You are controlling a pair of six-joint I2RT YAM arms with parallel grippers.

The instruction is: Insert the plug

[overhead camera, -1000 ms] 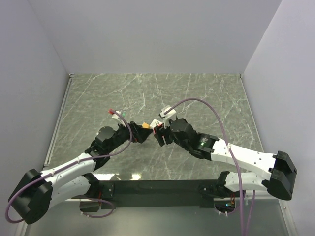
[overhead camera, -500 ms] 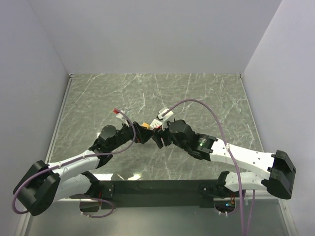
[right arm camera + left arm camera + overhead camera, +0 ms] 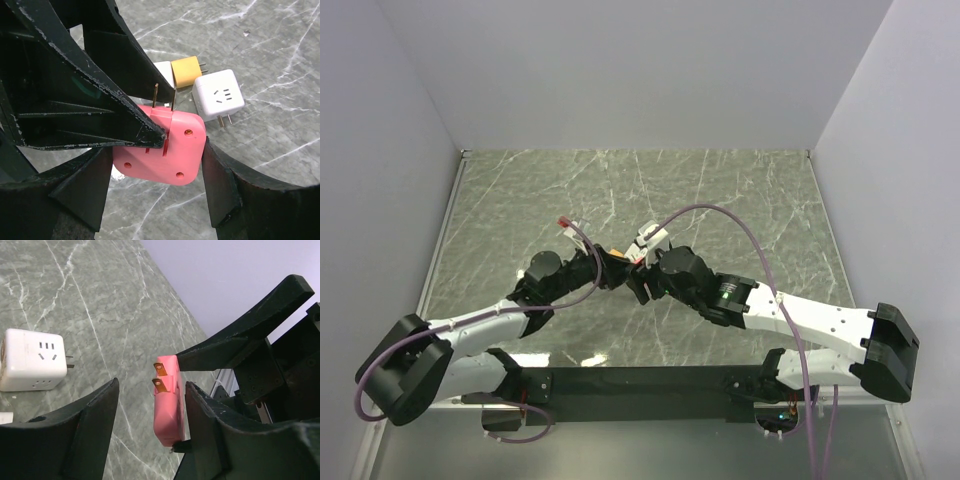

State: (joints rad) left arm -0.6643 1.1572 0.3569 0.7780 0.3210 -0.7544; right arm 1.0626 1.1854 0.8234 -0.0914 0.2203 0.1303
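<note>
A pink plug with two brass prongs pointing up sits between my right gripper's fingers, which are shut on its two side edges. In the left wrist view the plug shows edge-on. My left gripper is open and straddles its flat faces: the right finger is close against it and the left finger stands apart. A white cube socket lies on the marble table below, and it also shows in the left wrist view. In the top view both grippers meet mid-table.
A yellow plug and another white block lie beside the cube socket. A purple cable arcs over the right arm. Grey walls close the green marble table on three sides.
My left gripper has moved right and forward to meet the right gripper, and its open jaws now straddle the pink plug. The right gripper has shifted slightly left.
</note>
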